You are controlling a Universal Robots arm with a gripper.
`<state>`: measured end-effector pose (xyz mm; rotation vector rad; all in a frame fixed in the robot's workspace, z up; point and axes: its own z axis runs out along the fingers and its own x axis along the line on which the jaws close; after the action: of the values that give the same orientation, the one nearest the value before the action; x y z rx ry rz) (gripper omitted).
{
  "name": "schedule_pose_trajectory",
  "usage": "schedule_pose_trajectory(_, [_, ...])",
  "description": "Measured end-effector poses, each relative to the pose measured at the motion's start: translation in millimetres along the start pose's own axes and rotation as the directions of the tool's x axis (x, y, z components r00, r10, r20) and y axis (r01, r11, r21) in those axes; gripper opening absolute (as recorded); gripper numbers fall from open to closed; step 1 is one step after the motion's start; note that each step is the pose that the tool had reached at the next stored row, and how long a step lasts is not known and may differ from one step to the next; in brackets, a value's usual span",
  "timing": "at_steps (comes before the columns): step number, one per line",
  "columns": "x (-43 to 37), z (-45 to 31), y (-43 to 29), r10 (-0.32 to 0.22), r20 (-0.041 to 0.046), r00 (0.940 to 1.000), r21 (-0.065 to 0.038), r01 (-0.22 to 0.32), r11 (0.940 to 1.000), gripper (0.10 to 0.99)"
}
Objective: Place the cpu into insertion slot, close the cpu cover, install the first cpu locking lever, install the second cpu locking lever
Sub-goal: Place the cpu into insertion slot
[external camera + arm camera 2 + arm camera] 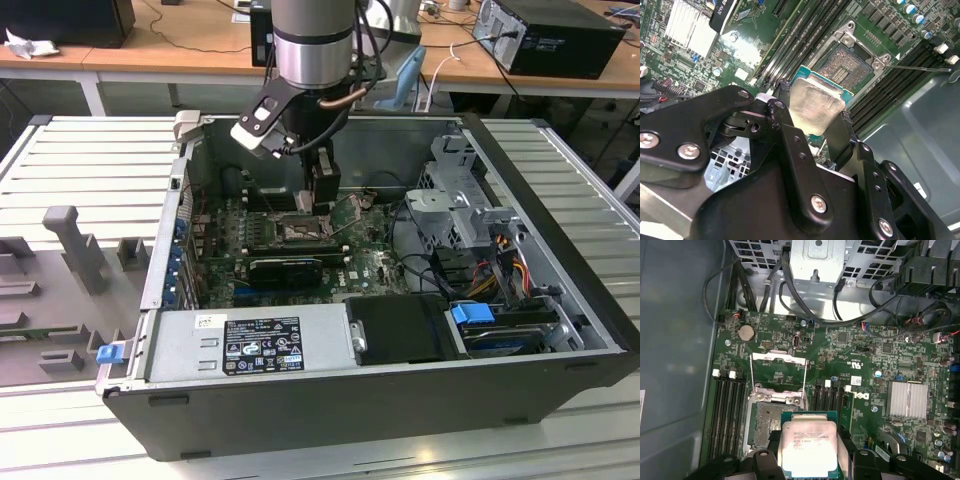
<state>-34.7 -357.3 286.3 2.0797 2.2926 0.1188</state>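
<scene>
My gripper [812,114] is shut on the cpu [816,102], a silvery square chip on a green-edged base, held by two opposite sides between the black fingers [839,135]. In the first wrist view the cpu [807,446] hangs just above and partly over one side of the insertion slot [765,424], whose dark pin field lies bare. The cpu cover [777,374], a thin silvery frame, stands swung open beyond the slot. A thin locking lever [920,67] sticks out beside the insertion slot [849,64]. In the exterior view the gripper [322,198] reaches down into the open case over the insertion slot [300,229].
Long black memory slots [730,400] flank the socket on both sides. A finned silver heatsink [907,399] sits on the board. Black cables [805,310] and a metal drive cage [455,215] lie nearby. The case walls [530,190] and power supply [250,345] ring the board.
</scene>
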Motion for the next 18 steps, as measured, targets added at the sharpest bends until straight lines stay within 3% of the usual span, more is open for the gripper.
schedule_pose_trajectory(8, [-0.1, 6.0, -0.9, 0.024, 0.0026, 0.9997, -0.006, -0.024, 0.9997, 0.525])
schedule_pose_trajectory(12, [-0.2, 11.7, -1.5, 0.076, 0.007, 0.9971, -0.008, -0.076, 0.9971, 0.525])
schedule_pose_trajectory(18, [-0.3, 22.5, -3.3, 0.08, 0.0074, 0.9968, -0.007, -0.08, 0.9968, 0.525])
